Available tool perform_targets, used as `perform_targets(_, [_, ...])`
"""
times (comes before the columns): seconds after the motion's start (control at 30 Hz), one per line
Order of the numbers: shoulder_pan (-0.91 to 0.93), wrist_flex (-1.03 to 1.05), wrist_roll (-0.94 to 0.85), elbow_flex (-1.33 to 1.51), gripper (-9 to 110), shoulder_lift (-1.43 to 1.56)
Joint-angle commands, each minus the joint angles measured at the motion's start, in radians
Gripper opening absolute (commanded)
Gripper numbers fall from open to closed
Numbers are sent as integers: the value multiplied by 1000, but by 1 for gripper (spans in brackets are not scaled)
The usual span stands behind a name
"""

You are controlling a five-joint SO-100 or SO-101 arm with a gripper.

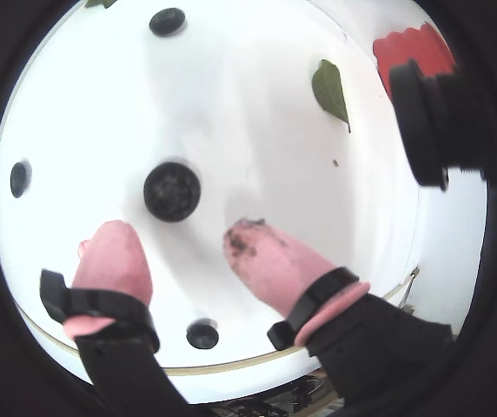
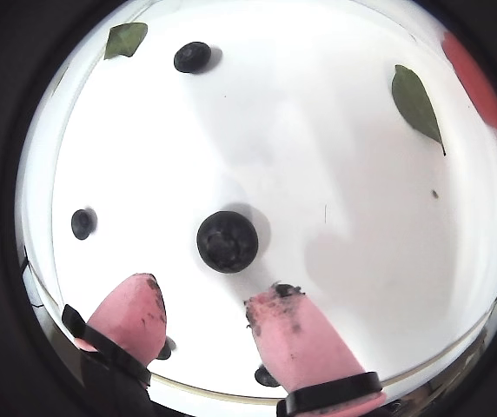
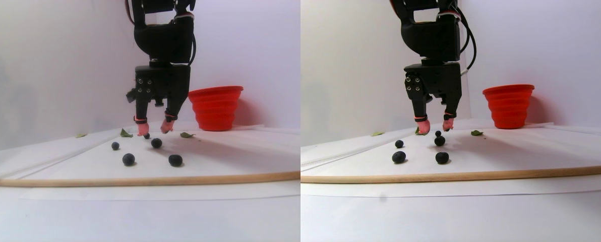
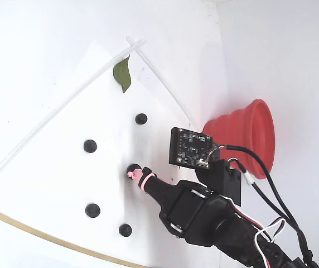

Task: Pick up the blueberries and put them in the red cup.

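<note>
My gripper [image 1: 183, 233] is open, its pink-tipped fingers hanging just above the white sheet with nothing between them. A large blueberry [image 1: 172, 191] lies just ahead of the fingertips [image 2: 144, 287], apart from both; it also shows as blueberry [image 2: 228, 241], blueberry [image 3: 156, 143] and blueberry [image 4: 133, 168]. Other blueberries lie scattered around: one [image 4: 141, 118] toward the cup, one [image 4: 90, 146] to the left, two [image 4: 92, 210] nearer the wooden strip. The red cup [image 4: 243, 134] stands upright behind the gripper [image 3: 154, 130], near the wall.
Green leaves [image 4: 122, 74] [image 1: 330, 89] [image 2: 125, 39] lie flat on the sheet. A curved wooden strip [image 3: 139, 179] borders the sheet's front. A black camera housing [image 1: 444, 122] juts in at the right of a wrist view. White walls close off the back.
</note>
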Motion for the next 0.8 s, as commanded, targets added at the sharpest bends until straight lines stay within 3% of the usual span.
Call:
perform_targets(0.0, [0, -31, -12, -74, 20, 9])
perform_targets(0.77, [2, -95, 12, -141, 20, -87])
